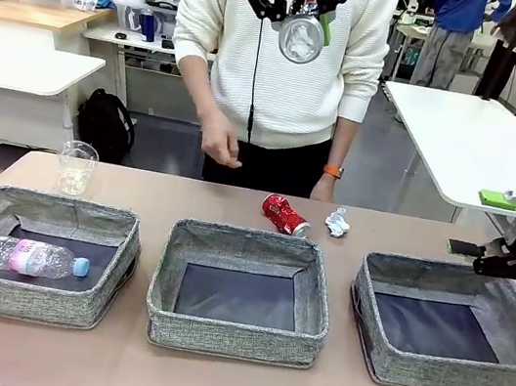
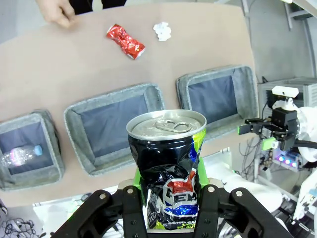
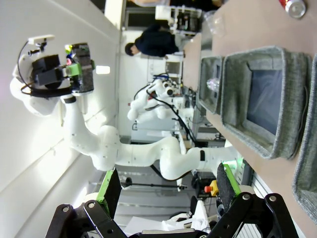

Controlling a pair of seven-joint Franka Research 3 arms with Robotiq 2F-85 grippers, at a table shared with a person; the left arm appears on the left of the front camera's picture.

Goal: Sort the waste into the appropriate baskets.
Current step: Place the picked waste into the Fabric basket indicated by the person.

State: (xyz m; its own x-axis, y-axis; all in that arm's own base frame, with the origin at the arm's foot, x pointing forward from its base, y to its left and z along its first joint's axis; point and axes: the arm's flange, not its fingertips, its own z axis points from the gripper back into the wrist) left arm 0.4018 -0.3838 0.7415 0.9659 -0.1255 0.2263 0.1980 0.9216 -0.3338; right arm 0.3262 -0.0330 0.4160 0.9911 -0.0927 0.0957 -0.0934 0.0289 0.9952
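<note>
Workroom behind: white tables (image 1: 465,139), grey floor (image 1: 381,169), black backpack (image 1: 106,123) against a bench. Smooth tan table (image 1: 206,383) far beneath the left gripper (image 2: 170,198). Person (image 1: 313,103) standing at the far edge, directly behind that gripper, one hand (image 1: 219,142) loosely curled over the tabletop.

Three grey woven baskets in a row under the left gripper: left basket (image 1: 22,297), middle basket (image 1: 235,333) (the one most nearly straight below), right basket (image 1: 446,373).

Right gripper (image 1: 477,257) out beside the right basket, fingers pointing along the row, jaws wide apart with nothing between.

Left gripper held high, clamped on the dented dark can (image 2: 166,148), lid end sticking out past the fingertips.

Bottle (image 1: 34,258) lying inside the left basket, far down from the left gripper. Cup (image 1: 76,167) upright on the table beyond that basket. Red can (image 1: 285,215) on its side past the middle basket, below the left gripper. Wad (image 1: 337,222) just beside it, toward the right gripper.
</note>
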